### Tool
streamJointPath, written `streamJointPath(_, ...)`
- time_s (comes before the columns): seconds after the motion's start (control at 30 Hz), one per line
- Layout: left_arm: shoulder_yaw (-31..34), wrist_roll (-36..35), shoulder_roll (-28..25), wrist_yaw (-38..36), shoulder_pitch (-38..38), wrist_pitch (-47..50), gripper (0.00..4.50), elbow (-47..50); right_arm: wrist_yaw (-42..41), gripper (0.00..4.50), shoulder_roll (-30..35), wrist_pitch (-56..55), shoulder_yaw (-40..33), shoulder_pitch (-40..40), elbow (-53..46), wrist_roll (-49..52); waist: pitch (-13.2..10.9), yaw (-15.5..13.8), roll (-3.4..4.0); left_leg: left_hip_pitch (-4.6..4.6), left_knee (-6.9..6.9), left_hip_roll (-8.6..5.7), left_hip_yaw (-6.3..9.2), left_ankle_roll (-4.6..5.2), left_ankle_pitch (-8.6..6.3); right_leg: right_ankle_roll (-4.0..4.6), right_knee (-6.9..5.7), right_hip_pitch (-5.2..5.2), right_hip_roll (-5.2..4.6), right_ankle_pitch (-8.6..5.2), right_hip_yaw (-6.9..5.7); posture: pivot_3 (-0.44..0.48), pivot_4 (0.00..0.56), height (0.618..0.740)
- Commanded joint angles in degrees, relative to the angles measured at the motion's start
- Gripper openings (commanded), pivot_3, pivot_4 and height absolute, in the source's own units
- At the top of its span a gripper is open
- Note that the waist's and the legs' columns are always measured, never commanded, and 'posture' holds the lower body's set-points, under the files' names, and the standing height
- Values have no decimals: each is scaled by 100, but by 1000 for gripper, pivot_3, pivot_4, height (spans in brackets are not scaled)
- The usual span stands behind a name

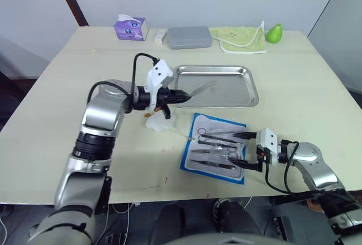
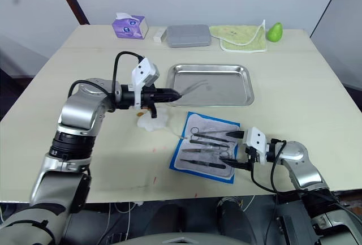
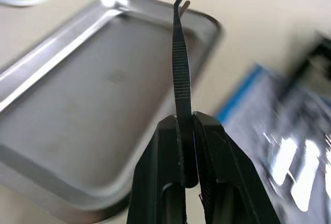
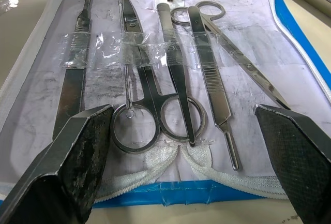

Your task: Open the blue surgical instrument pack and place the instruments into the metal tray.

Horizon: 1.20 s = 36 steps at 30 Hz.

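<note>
- Steel tweezers [image 3: 182,63], slim with a bent tip: clamped between the black fingers of the left gripper [image 1: 180,96], projecting over the near-left corner of the metal tray [image 1: 249,95].
- Crumpled clear plastic scrap [image 1: 158,122]: on the beige table [image 1: 56,86], just below the left gripper, left of the pack.
- Purple tissue box [image 1: 130,28]: far edge of the table, left of centre.
- Small white block [image 1: 160,36]: just right of the tissue box, beside the grey case [image 1: 189,37].
- Metal tray: shiny, shallow, mid-table; nothing lies flat in it.
- Blue surgical instrument pack [image 1: 198,121]: unfolded, pale lining up, near the tray's front edge, close to the table's near side.
- Instruments [image 4: 178,79]: scissors, forceps and handled tools, lying side by side on the lining under clear straps.
- Right gripper [image 1: 245,150]: fingers spread wide, at the pack's right edge, gripping nothing.
- Yellow-green cloth [image 1: 240,38]: far side, right of the grey case.
- Green pear [image 1: 274,33]: far right, touching the cloth's corner.
</note>
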<state>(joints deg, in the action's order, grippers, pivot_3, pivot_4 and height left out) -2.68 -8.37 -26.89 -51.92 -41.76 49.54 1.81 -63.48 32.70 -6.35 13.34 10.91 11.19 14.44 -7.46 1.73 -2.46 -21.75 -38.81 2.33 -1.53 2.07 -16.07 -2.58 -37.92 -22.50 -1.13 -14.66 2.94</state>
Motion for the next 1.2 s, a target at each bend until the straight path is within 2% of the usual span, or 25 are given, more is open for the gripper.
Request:
streamJointPath(0.03, 280, 530, 731, 1881, -464, 701, 20, 175, 120, 4500, 205, 505, 397, -324, 653, -741, 3, -26, -5, 1, 0, -1, 5, 0, 0, -1, 1, 6, -2, 0, -4, 0, 150, 736)
streamJointPath(0.13, 298, 838, 1181, 2803, -749, 971, 20, -59, 114, 4500, 220, 523, 385, -320, 641, -723, 6, -27, -7, 2, 0, -6, 8, 0, 0, -1, 4, 8, -4, 1, -6, 0, 150, 736)
streamJointPath(0.2, 614, 615, 1664, 3180, -955, 996, 20, -306, 96, 4500, 232, 540, 381, -309, 640, -715, 8, -31, -1, 3, 1, -7, 9, -1, 0, -1, 4, 9, -5, 1, -6, 0, 150, 736)
streamJointPath(0.27, 757, 712, 1904, 3694, -1103, 876, 20, -740, 80, 4500, 255, 549, 382, -304, 626, -722, 11, -66, -4, 7, 3, -9, 13, -2, 0, -1, 6, 16, -14, 1, -15, 0, 150, 736)
streamJointPath(0.37, 866, 891, 2087, 4341, -1225, 725, 20, -1391, 73, 4500, 279, 594, 363, -282, 595, -705, 10, -72, -2, 17, 4, -17, 20, -2, 0, -2, 13, 32, -29, 2, -29, 0, 150, 736)
streamJointPath(0.53, 928, 839, 2320, 4845, -1318, 553, 20, -1950, 76, 4500, 306, 618, 338, -311, 566, -701, 10, -77, 0, 19, 17, -23, 24, -5, 1, -1, 13, 33, -46, 2, -40, 0, 150, 736)
streamJointPath(0.77, 999, 740, 2608, 5155, -1222, 602, 20, -2141, 93, 4500, 320, 679, 337, -373, 471, -688, 9, -92, 1, 15, 19, -27, 31, -8, 1, -1, 16, 35, -80, 2, -51, 0, 150, 736)
streamJointPath(1.2, 1062, 690, 2720, 5392, -1166, 473, 20, -2533, 85, 4500, 326, 714, 336, -336, 454, -688, 9, -92, 1, 17, 32, -31, 34, -17, 6, -1, 22, 35, -88, 2, -55, 0, 150, 736)
